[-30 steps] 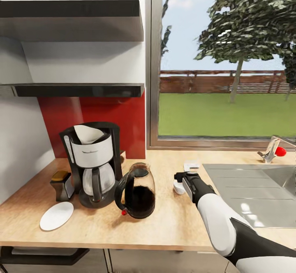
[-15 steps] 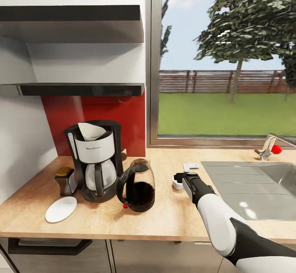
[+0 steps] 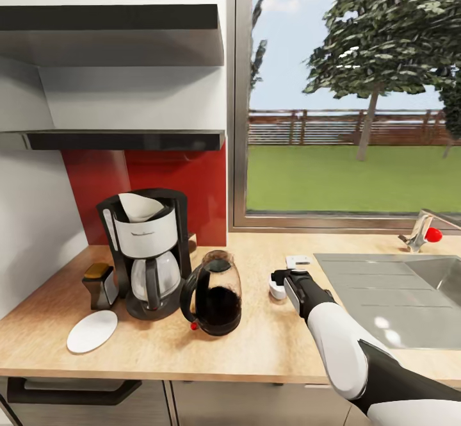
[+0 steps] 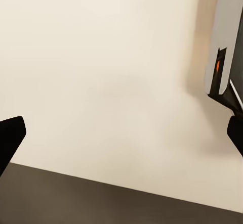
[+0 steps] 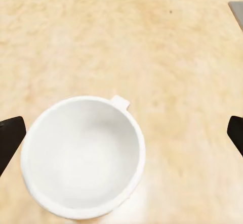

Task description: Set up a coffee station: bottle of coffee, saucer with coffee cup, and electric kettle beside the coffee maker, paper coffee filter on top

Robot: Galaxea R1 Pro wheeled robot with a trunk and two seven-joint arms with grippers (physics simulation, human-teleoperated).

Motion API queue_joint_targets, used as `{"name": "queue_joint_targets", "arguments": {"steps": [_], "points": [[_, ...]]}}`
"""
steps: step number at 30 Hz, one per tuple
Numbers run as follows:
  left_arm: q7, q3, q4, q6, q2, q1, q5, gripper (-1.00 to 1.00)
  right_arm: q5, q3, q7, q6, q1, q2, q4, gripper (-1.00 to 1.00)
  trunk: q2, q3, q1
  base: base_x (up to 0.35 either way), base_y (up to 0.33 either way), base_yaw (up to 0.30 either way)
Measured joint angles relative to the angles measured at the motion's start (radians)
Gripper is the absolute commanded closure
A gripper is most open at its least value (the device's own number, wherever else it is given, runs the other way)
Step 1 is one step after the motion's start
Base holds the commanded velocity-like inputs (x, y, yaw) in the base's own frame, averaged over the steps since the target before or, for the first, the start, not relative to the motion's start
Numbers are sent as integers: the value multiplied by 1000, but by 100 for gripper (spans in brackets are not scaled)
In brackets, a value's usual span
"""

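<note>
On the countertop (image 3: 269, 349) stands the coffee maker (image 3: 148, 256), with the paper coffee filter (image 3: 141, 207) in its top. The bottle of coffee (image 3: 99, 283) is at its left, the saucer (image 3: 92, 332) lies bare in front, and the electric kettle (image 3: 214, 293) sits at its right. Further right, the coffee cup (image 3: 277, 290) (image 5: 83, 155) stands upright on the counter. My right gripper (image 3: 282, 278) (image 5: 122, 135) hovers over it, open, with its fingertips (image 5: 10, 135) wide apart on either side of the cup. The left gripper (image 4: 123, 135) is open and faces a pale surface.
A steel sink (image 3: 390, 298) with a faucet (image 3: 422, 232) takes up the counter's right end. A small white object (image 3: 298, 261) lies behind the cup. Two dark shelves (image 3: 121, 139) hang above the coffee maker, with a red backsplash below them. A window is behind the counter.
The head camera has shifted slightly, so the whole picture moved. The right arm, the cup and the other things hold their places.
</note>
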Motion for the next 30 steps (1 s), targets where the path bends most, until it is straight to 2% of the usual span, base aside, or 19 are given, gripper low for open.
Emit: {"name": "queue_joint_targets", "arguments": {"steps": [11,14,15,19,30], "points": [[0,0,0,0,0,0,0,-100,0,0,0,0,0,-33,1,-100,0,0,0,5,0,0],[0,0,0,0,0,0,0,-100,0,-20,0,0,0,-49,1,-100,0,0,0,0,0,0],[-1,0,0,0,0,0,0,-100,0,-43,1,0,0,-51,2,-100,0,0,0,0,0,0],[-1,0,0,1,0,0,0,-100,0,-63,1,0,0,-52,21,-100,0,0,0,0,0,0],[0,0,0,0,0,0,0,-100,1,-66,1,0,0,-47,40,-100,0,-13,0,0,0,58]]}}
